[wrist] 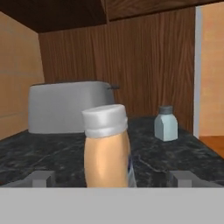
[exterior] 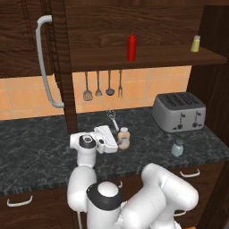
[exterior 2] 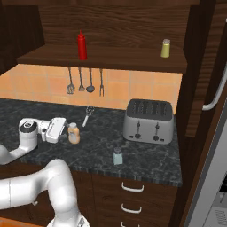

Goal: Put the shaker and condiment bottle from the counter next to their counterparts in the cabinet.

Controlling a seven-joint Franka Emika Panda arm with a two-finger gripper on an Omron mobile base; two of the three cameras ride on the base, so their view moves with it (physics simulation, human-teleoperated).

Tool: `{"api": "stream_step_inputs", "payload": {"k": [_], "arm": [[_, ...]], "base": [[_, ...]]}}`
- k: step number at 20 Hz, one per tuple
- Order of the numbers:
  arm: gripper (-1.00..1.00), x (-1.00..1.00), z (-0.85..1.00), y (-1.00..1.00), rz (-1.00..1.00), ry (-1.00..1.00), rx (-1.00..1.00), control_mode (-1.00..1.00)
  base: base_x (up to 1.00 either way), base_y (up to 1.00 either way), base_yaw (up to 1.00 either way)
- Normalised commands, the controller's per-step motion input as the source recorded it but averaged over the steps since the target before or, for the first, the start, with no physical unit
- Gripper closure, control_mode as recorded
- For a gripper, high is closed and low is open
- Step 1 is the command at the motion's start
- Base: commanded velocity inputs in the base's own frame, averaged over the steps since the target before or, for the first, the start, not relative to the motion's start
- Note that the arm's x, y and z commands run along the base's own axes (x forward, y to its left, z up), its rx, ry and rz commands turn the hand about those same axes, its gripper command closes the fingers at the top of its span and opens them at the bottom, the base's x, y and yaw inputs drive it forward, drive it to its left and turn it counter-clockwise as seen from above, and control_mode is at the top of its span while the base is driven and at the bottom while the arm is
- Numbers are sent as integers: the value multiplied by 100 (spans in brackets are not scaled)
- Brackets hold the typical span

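The peach-orange bottle (wrist: pixel 106 146) with its pale cap stood upright on the black marbled desk (exterior: pixel 36 147), right in front of the pincer (wrist: pixel 113 177) and between its two fingertips (wrist: pixel 40 177), which sat wide apart on either side of it. The pincer was fully open and gripped nothing; whether a fingertip touched the bottle could not be told. From the left base view the pincer (exterior: pixel 117 142) pointed sideways along the desk, low over it, with the bottle (exterior: pixel 123 138) just at its tips.

Beyond the bottle, farther out from the pincer and slightly to one side, stood the small blue-grey shaker (wrist: pixel 166 123) with a dark cap, upright on the desk and well apart from the bottle. In the right base view the shaker (exterior 2: pixel 117 155) stood near the desk's front edge.

Past the bottle on the other side, toward the wall, sat a grey toaster (wrist: pixel 70 107). A whisk (exterior: pixel 112 118) lay on the desk behind the pincer's side, near the tiled wall, under four utensils (exterior: pixel 103 85) hanging in a row.

High above the pincer, the dark wood cabinet (exterior: pixel 147 27) held a red bottle (exterior: pixel 131 46) and, well apart from it along the same shelf, a yellow-green shaker (exterior: pixel 196 44). The cabinet door (exterior: pixel 27 38) with its curved grey handle (exterior: pixel 44 62) stood open.
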Motion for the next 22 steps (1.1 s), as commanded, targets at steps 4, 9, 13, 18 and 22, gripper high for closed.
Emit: {"api": "stream_step_inputs", "payload": {"k": [4, 9, 13, 18, 22], "arm": [[-100, 0, -1, -16, -12, 0, 8, -100], [100, 1, -15, -6, -11, 0, 4, -100], [100, 0, -2, 0, -6, 1, 6, -100], [100, 0, 16, 0, -1, 0, 8, -100], [100, -35, 38, -5, 14, -2, 8, -100]], "base": [[0, 0, 0], [0, 0, 0], [0, 0, 0], [0, 0, 0], [0, 0, 0]]}}
